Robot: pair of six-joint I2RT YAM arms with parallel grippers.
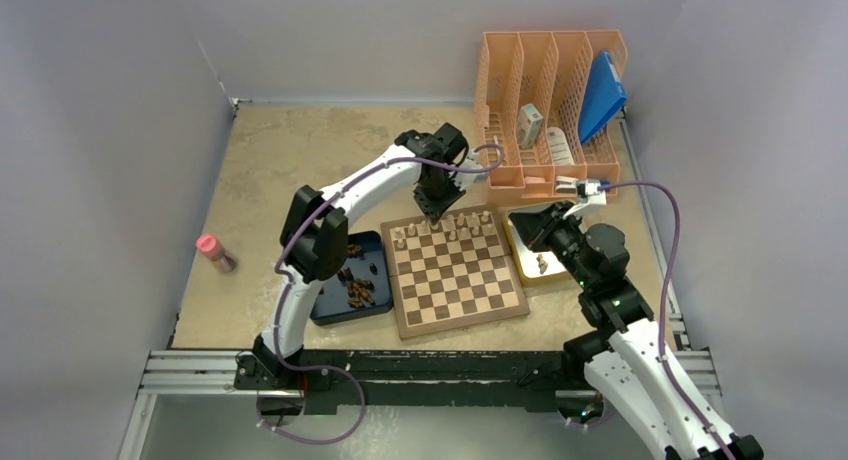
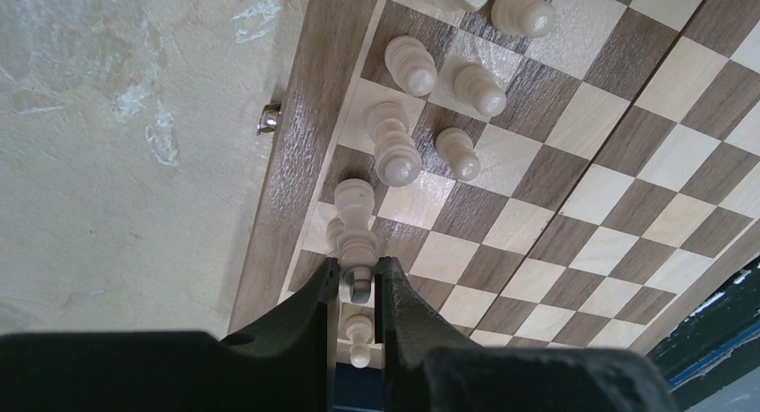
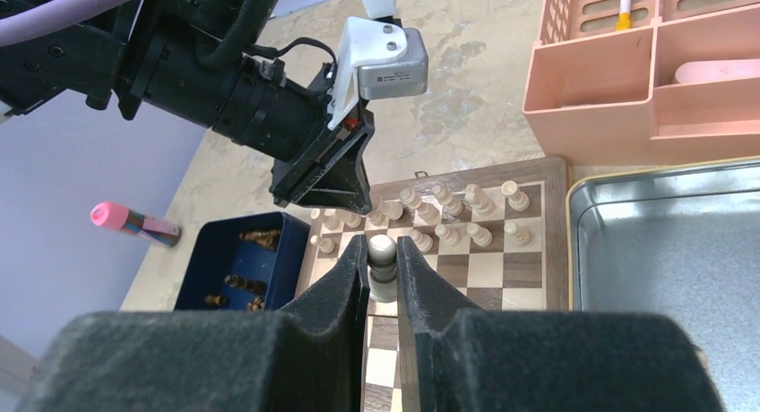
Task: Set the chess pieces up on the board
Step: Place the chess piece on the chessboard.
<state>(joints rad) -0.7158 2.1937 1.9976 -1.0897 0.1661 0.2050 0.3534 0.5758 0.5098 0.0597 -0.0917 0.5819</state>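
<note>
I have the left gripper [image 2: 358,291] clamped on a tall pale piece [image 2: 356,233] at the board's far edge, and the right gripper [image 3: 383,278] pinching a pale pawn [image 3: 383,251]; both look like light, slick turned wood, I judge, best held under the head.

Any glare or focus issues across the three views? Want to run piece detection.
Top external: even, soft light, no glare, but the chess pieces are tiny. Left wrist: a pale sheen on the board border; the near fingers are dark and soft. Right wrist: its fingers blur too, while the held pale piece is sharp.
</note>
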